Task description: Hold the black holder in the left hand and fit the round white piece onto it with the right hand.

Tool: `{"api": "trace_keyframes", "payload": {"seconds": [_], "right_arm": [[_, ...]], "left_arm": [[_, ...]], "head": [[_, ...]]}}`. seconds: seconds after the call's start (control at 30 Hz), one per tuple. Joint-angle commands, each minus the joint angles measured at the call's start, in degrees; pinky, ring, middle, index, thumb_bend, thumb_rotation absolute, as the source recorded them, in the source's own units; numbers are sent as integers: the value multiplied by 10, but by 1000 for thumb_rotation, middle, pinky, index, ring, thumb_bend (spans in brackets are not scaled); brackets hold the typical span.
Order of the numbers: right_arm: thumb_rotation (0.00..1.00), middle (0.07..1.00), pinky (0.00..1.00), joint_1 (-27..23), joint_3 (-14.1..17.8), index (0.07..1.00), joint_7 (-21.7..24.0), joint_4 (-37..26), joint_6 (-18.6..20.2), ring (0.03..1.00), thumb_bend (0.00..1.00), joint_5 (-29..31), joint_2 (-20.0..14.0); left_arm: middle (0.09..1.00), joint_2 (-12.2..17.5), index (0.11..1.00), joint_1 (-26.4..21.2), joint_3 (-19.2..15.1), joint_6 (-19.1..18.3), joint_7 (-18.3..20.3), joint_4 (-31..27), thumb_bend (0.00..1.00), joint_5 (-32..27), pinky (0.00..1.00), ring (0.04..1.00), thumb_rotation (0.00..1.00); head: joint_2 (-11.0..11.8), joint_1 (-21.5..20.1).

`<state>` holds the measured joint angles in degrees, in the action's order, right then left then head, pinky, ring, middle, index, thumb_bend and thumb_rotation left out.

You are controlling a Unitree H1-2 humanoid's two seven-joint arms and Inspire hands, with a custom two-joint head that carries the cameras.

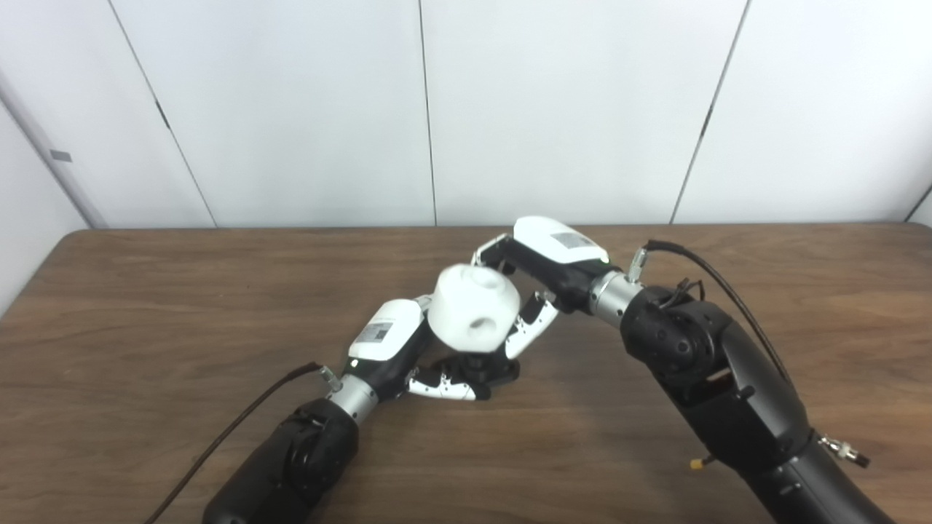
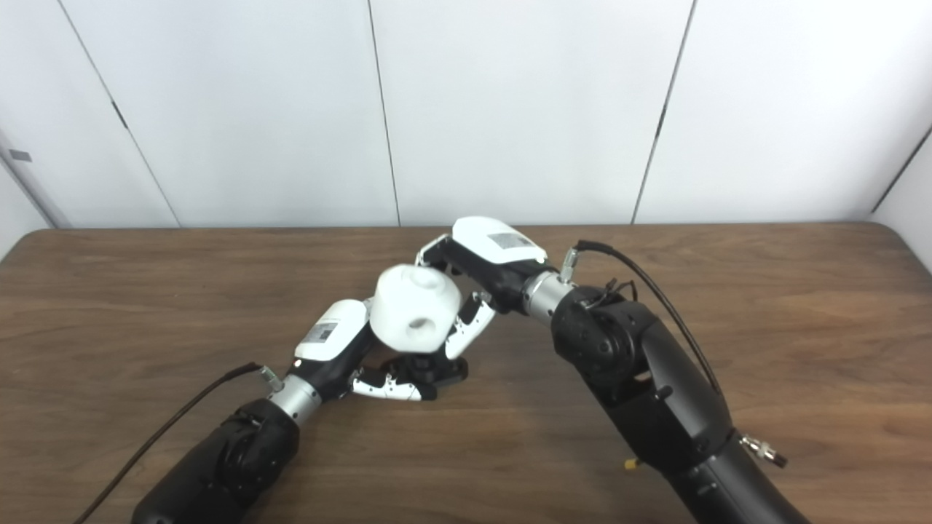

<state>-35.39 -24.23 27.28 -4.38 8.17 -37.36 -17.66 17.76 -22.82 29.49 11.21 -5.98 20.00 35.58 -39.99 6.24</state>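
- Right now the right robot hand (image 1: 535,287) pinches the round white piece (image 1: 474,308), raised above the desk (image 1: 145,320) near its middle.
- Left robot hand (image 1: 408,356) sits low beside it, fingers (image 1: 448,388) curled round the black holder (image 1: 484,370), prob. gripping; holder mostly hidden.
- White piece is directly above the holder; contact unclear.

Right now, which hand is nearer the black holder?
Left. The left hand is wrapped around the black holder low over the table. The right hand is above it, shut on the white piece just over the holder.
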Motion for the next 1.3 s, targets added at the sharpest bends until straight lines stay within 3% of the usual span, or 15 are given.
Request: {"api": "trace_keyframes", "payload": {"seconds": [0.0, 0.17, 0.5, 1.27], "right_arm": [[141, 699, 621, -47, 12, 479, -5, -14, -24, 699, 521, 0, -9], [141, 691, 600, -60, 14, 480, -6, -6, -43, 701, 521, -1, -23], [141, 674, 524, -60, 19, 480, -61, 20, -136, 678, 524, -37, -37], [139, 688, 579, -2, 14, 480, -56, 13, -113, 696, 524, -58, 3]], "left_arm": [[852, -7, 483, 40, 37, -27, 71, 33, 524, 24, 876, 908, 56], [849, -6, 483, 41, 37, -28, 70, 33, 524, 26, 875, 907, 56], [847, -7, 483, 41, 35, -27, 72, 33, 524, 23, 870, 911, 56], [857, -8, 484, 40, 33, -29, 74, 28, 524, 20, 859, 913, 56]], "head": [[-1, 0], [-3, -1], [-4, -2], [-10, 4]]}}
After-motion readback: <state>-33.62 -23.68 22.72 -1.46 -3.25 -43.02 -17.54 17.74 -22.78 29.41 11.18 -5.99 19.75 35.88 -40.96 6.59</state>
